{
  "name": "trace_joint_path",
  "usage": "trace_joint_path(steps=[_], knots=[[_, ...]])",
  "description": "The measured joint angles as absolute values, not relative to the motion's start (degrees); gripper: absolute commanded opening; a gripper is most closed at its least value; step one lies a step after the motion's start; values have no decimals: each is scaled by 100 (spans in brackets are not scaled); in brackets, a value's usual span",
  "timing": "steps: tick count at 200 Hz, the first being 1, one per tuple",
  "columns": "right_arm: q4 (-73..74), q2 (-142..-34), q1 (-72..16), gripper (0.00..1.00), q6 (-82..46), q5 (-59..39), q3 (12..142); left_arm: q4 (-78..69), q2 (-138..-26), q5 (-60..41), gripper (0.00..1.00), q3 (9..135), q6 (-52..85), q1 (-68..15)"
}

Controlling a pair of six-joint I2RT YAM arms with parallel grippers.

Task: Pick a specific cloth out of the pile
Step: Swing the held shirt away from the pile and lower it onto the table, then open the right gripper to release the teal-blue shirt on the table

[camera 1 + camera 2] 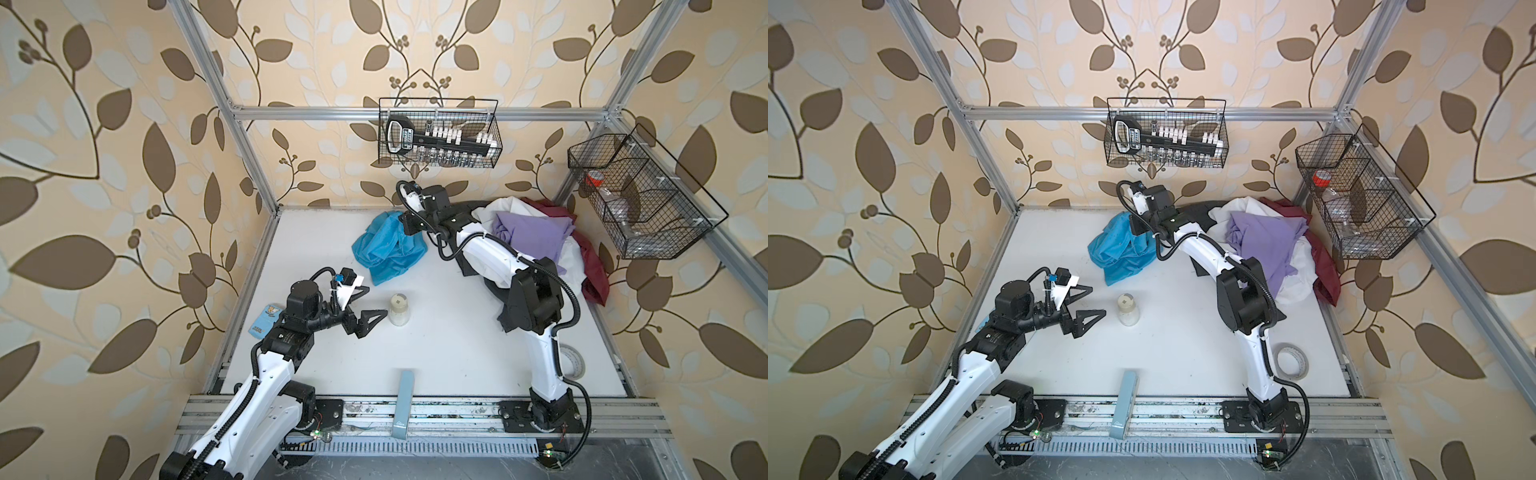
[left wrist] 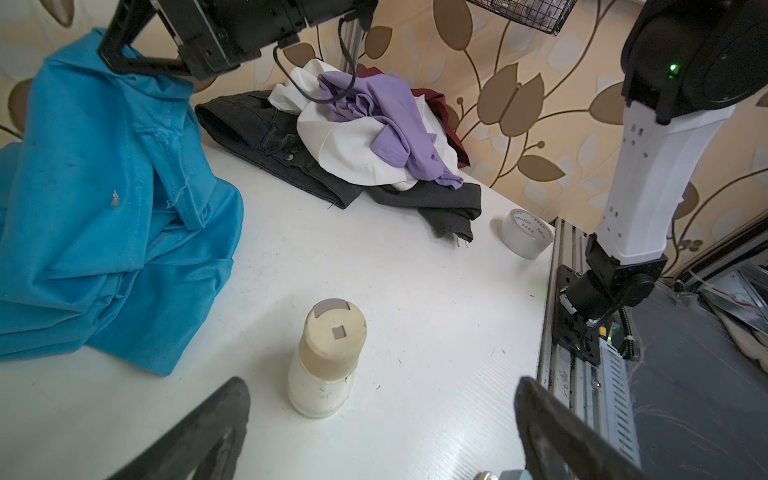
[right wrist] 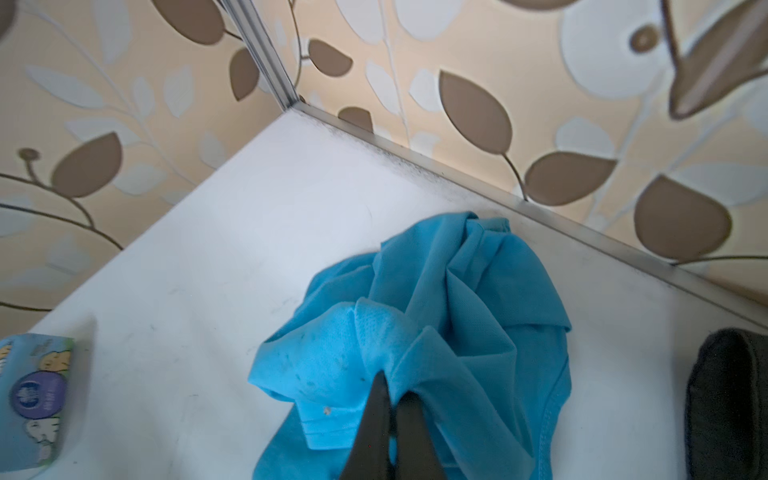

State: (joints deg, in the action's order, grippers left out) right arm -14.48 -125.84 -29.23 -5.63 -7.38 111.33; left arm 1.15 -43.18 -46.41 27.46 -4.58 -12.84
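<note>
At the far side, the right gripper (image 3: 393, 390) pinches the cloth (image 1: 386, 253), already apart from the pile (image 1: 528, 232); only release seems left.

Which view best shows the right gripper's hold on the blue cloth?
Right wrist: the right gripper is shut on a fold of the cloth, seen close. Both top views show most of the cloth, not the pinch itself; left wrist shows the pinch from the side.
</note>
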Motion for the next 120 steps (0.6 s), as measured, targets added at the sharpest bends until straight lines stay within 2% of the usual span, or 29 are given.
trace_joint_path(steps=[25,37,48,68,89,120], knots=[[-1747,-13052,-2921,0,-460,-464,11262,121,-4318,-4641,99,2746,-460,-1284],[-1927,-13312,-2921,17,-434,-401,11402,128,-4318,-4641,99,2746,-460,-1284],[-2071,-13498,-2921,39,-381,-342,11472,132,-4318,-4644,99,2746,-460,-1284],[-2263,-13688,-2910,57,-333,-268,11504,137,-4318,-4641,99,2746,-460,-1284],[-2392,-13874,-2873,66,-327,-281,11714,141,-4318,-4644,99,2746,-460,-1284],[-2585,-14370,-2786,69,-357,-582,12446,150,-4318,-4644,99,2746,-464,-1284]])
